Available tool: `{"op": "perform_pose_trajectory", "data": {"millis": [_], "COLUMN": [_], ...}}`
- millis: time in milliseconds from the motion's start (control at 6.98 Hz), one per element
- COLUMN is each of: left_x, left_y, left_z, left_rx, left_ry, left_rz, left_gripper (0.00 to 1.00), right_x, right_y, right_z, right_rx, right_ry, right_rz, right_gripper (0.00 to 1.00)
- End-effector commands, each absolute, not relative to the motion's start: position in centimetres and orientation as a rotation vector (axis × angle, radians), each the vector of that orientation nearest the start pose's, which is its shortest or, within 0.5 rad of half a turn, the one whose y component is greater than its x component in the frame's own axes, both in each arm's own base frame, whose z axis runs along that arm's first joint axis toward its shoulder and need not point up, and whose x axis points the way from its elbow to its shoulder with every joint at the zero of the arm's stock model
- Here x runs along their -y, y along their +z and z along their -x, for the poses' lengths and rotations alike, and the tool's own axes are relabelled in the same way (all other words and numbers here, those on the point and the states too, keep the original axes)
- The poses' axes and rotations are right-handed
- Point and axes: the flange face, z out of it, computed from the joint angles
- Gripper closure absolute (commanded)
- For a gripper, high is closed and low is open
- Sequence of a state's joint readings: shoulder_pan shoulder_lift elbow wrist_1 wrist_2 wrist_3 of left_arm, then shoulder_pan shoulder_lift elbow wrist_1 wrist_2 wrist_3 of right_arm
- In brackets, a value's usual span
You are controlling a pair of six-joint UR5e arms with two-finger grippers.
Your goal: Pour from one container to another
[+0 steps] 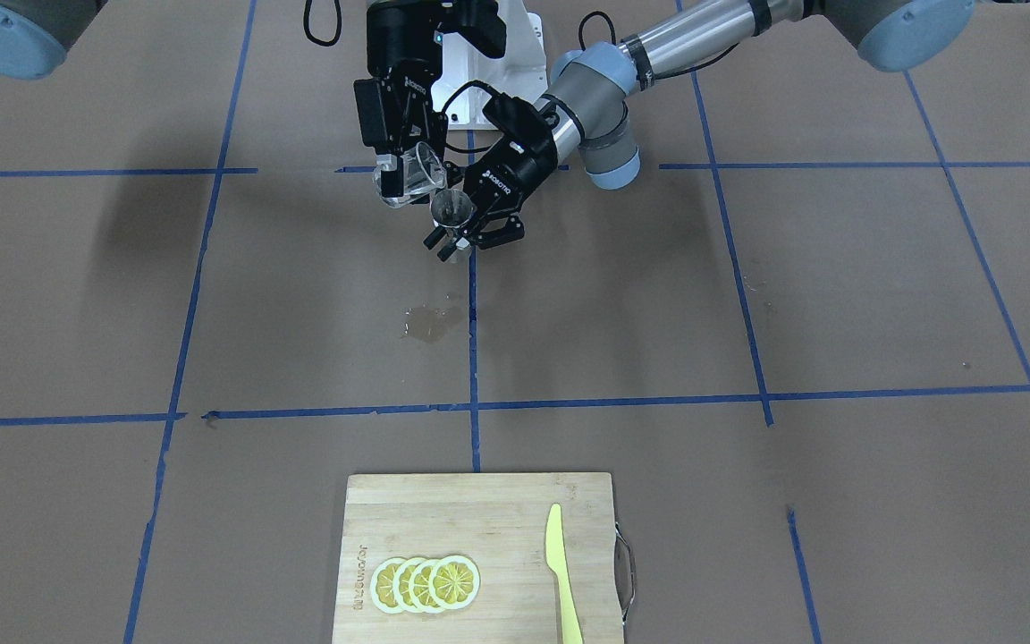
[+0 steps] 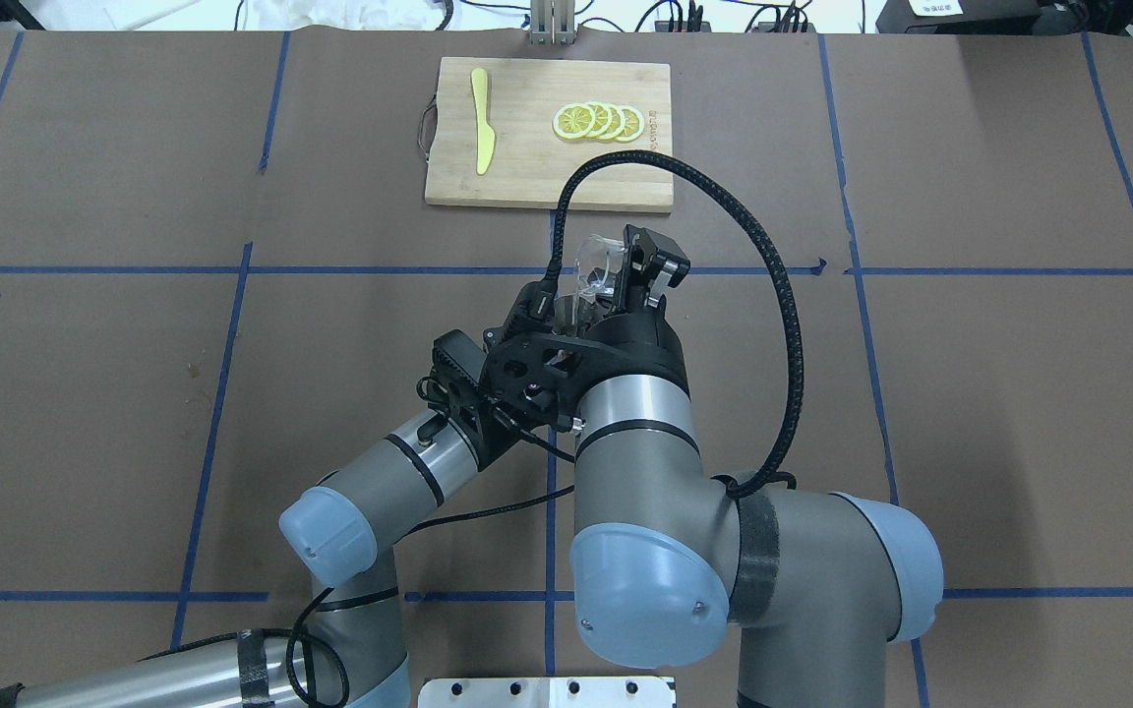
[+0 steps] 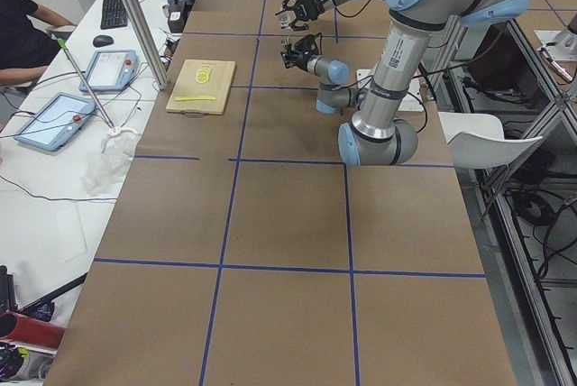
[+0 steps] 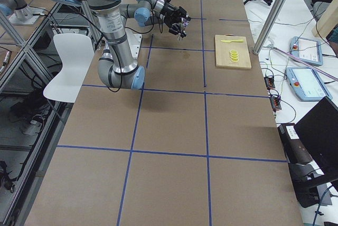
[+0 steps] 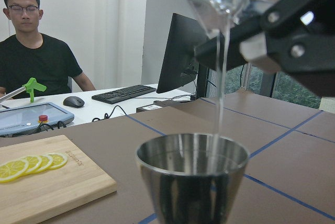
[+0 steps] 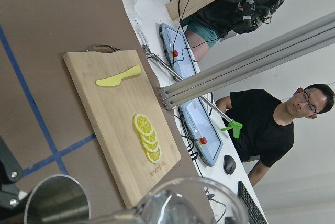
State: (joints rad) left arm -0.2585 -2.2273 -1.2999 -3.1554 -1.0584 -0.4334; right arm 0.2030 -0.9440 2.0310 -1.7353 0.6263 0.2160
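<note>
The right gripper (image 1: 401, 164) is clamped on the small clear glass cup (image 1: 417, 170) and holds it tipped steeply, mouth down towards the left arm's side. Just below and beside it, the left gripper (image 1: 468, 234) grasps the grey steel jigger (image 1: 452, 207) at its narrow waist, upright with the open cone facing up. Both vessels hang above the brown paper-covered table (image 1: 747, 295), close to the robot's base and right by the blue tape line that runs down the middle. In the left wrist view a thin stream of clear liquid (image 5: 222, 77) falls from the lip of the cup into the jigger's bowl, landing towards the right side of the rim. The cup's rim sits close over the jigger without touching it. On the table, between the grippers and the board, there is a small wet patch (image 1: 430, 322). At the far edge of the table lies a wooden cutting board (image 1: 479, 528) with a metal handle; on it are four overlapping lemon slices (image 1: 426, 583) and, well apart from them, a yellow-green plastic knife (image 1: 561, 572)
</note>
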Motion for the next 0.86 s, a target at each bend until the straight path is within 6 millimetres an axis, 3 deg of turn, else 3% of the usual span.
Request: {"op": "perform_pose_trajectory", "data": {"millis": [0,716], "left_x": [34.63,34.62], "left_y": [22.63,22.56], "left_z": [-59.53,-59.49], "left_rx": [-1.236,-1.236], "left_ry": [0.085,0.085], "left_rz": [-1.465,-1.467], "left_gripper": [1.00,1.00], "right_x": [31.86,31.79], "right_y": [11.28,11.47], "right_z": [48.27,48.30], "right_rx": [-0.052,-0.092], "right_ry": [-0.604,-0.633], "right_rz": [-1.238,-1.240], "right_gripper": [1.00,1.00]}}
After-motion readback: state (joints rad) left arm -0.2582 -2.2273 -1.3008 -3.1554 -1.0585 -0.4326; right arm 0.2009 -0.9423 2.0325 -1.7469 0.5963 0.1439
